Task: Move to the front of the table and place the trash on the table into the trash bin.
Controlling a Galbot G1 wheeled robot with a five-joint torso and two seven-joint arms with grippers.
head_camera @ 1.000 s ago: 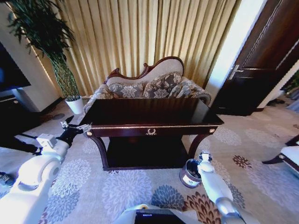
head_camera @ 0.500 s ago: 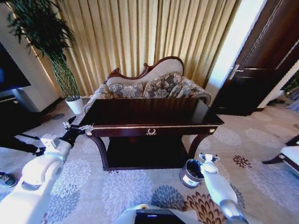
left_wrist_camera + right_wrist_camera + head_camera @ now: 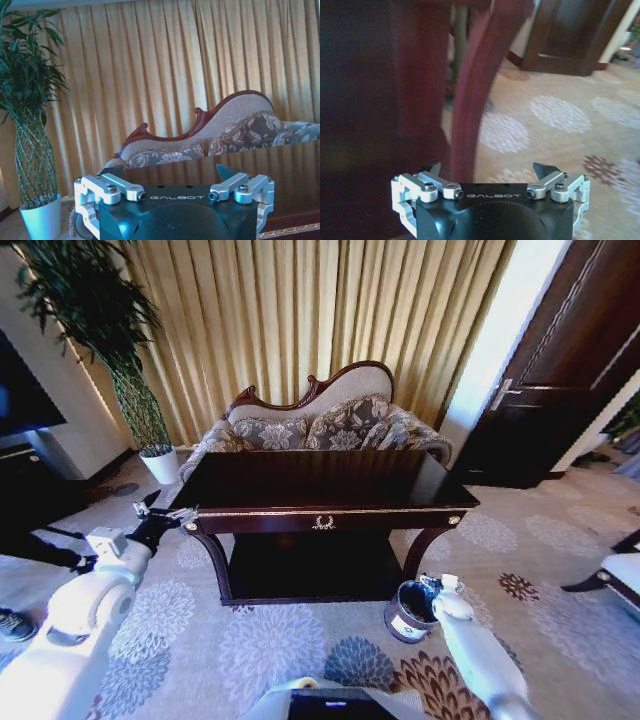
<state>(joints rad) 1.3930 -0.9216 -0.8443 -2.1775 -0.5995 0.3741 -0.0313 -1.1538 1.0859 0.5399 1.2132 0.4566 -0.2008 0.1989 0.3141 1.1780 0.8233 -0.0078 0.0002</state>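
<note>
My right gripper (image 3: 432, 585) hangs open and empty just above the bin (image 3: 409, 611), so the drop looks done. My left gripper (image 3: 165, 514) waits open by the surface's (image 3: 320, 480) corner. I see no trash up there; next I'd check for leftovers.

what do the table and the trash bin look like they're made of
The table looks like dark reddish-brown wood with a glossy lacquer: its top mirrors the curtains, and gold trim runs along the front rail. The trash bin has a dark-brown wall, likely plastic or metal, and a black liner, probably plastic film.
</note>
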